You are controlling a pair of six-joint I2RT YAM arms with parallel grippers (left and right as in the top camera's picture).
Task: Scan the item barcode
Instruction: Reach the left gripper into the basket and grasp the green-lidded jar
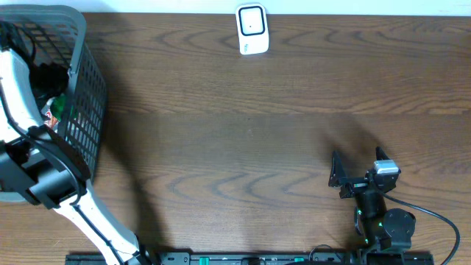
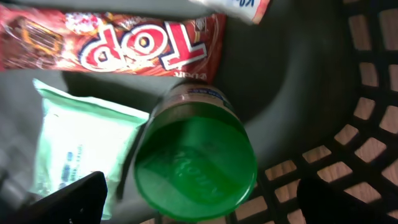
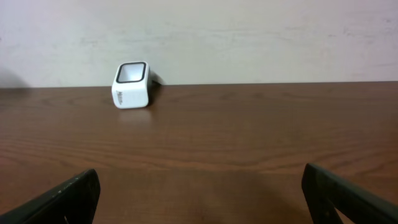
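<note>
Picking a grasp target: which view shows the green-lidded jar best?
Left wrist: the green-lidded jar sits near the middle of the frame, lid toward camera. Overhead shows only a green glimpse over the basket rim; right wrist none.

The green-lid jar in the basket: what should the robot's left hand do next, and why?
Probably lower the left gripper a little around the green-lidded jar. Its open fingers sit either side of it without touching, so it looks lined up to grab, then carry it to the scanner.
</note>
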